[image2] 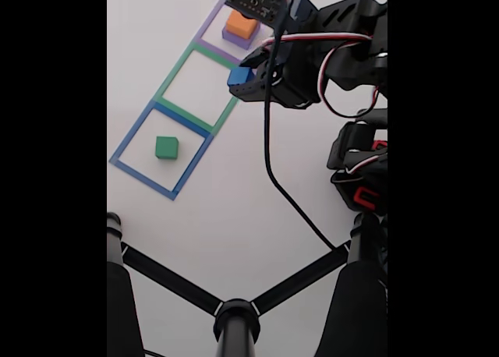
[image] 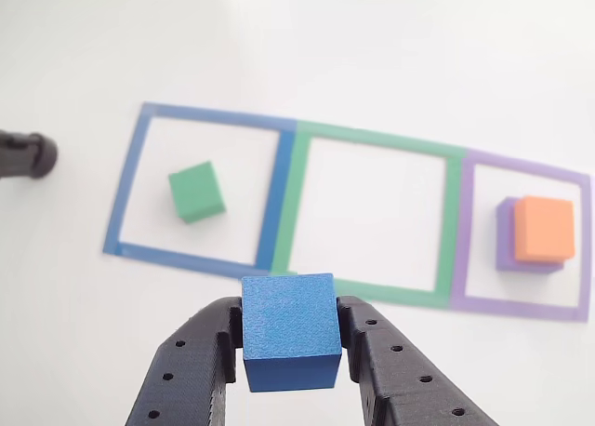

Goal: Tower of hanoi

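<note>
Right now we have the small blue cube [image: 289,330] clamped between the two black fingers of our hand [image: 290,344], lifted off the white worktop [image: 372,63] and carried in the air; the fixed view shows the same cube [image2: 239,76] at the tip of our hand [image2: 241,78], hanging over the near edge of the green taped square [image2: 192,89]. As for progress, we judge the puzzle to be mid-way: the orange block [image: 545,228] sits stacked on the purple block [image: 507,249] inside the purple taped square [image: 522,235], ahead of the hand and off to its right in the wrist-side view. The green block [image: 196,192] lies alone inside the blue taped square [image: 200,189], ahead and to the left of the hand, well apart from the stack. The green taped square [image: 372,217] straight ahead of the hand holds no block. What remains, as we read it, is to set the blue cube down somewhere, move the green block onto the orange one, and finish with the blue cube on top.
</note>
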Robot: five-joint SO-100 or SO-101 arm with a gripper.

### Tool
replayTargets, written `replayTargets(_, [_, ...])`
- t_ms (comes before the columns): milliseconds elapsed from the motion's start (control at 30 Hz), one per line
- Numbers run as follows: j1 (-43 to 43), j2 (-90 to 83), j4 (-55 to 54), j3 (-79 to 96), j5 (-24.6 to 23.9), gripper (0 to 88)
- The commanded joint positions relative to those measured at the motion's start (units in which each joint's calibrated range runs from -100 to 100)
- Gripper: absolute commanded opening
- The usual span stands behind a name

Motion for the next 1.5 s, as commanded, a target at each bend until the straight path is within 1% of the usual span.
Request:
replayTargets(0, [-0.66, -3.07, 1.82, -2.85, 2.18, 4.9])
replayTargets(167, [-1.96, -3.07, 1.66, -0.85, 3.65, 4.9])
replayTargets(333, [-4.25, -5.15, -6.92, 11.41, 5.12, 4.8])
replayTargets(467, [-5.85, -8.92, -20.84, 28.13, 5.12, 4.7])
replayTargets(633, [-6.08, -9.00, -40.10, 45.40, 5.12, 4.7])
replayTargets(800, [-6.69, -6.36, -62.69, 59.39, 5.12, 4.9])
replayTargets(933, [-7.52, -2.27, -76.44, 65.39, 5.12, 5.0])
replayTargets(1100, [-8.06, 4.62, -89.07, 68.48, 5.12, 5.0])
replayTargets(1233, [-8.13, 11.67, -98.30, 69.57, 5.12, 5.0])
replayTargets(1467, [-9.05, 24.65, -111.09, 68.57, 5.12, 5.2])
